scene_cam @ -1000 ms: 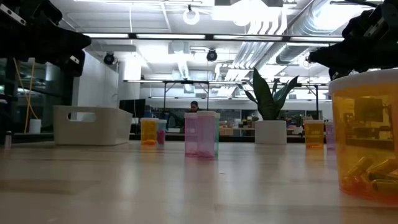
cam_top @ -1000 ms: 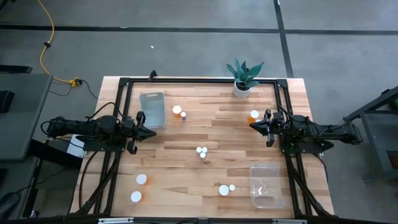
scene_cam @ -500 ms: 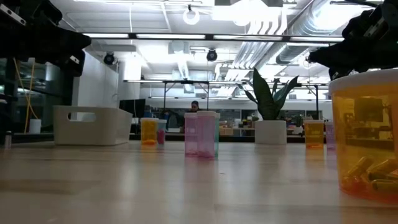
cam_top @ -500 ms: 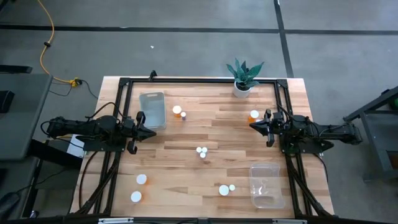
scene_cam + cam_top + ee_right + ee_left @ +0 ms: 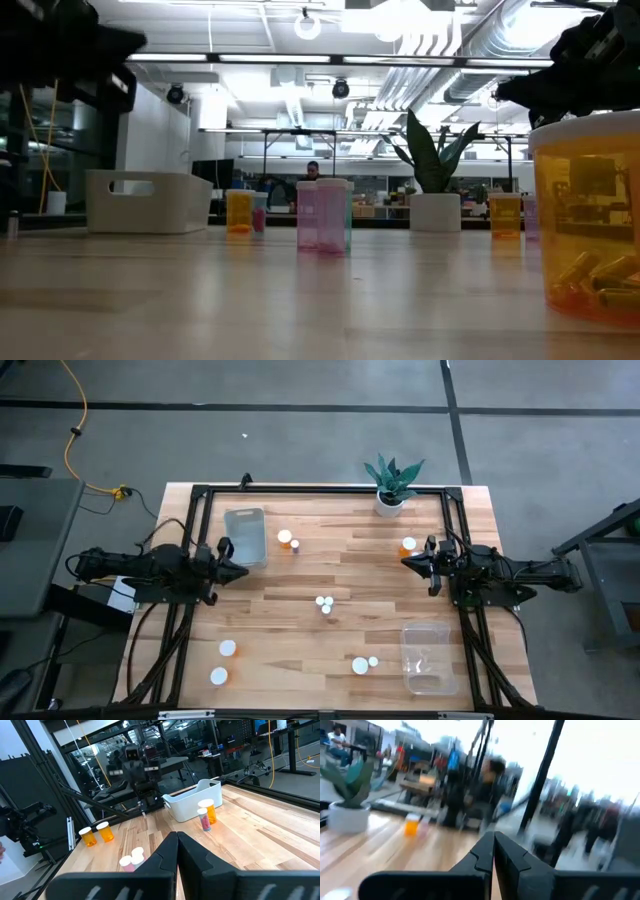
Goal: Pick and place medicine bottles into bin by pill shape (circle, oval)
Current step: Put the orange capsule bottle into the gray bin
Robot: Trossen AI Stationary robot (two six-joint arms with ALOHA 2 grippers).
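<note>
Between clenched left pincer [image 5: 238, 571] and clenched right pincer [image 5: 408, 562], several bottles [image 5: 324, 604]; plant [image 5: 391, 482] behind.

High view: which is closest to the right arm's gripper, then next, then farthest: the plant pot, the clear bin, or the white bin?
From the right gripper:
1. Plant pot, at the table's far edge, nearest.
2. Clear bin, at the near edge on the right arm's side, a little farther.
3. White bin, across the table by the left arm, farthest.

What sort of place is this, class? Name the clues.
Probably a robotics lab or workshop: a wooden table inside a black frame, exposed ceiling ducts under bright lights, and workbenches crowded with equipment behind.
</note>
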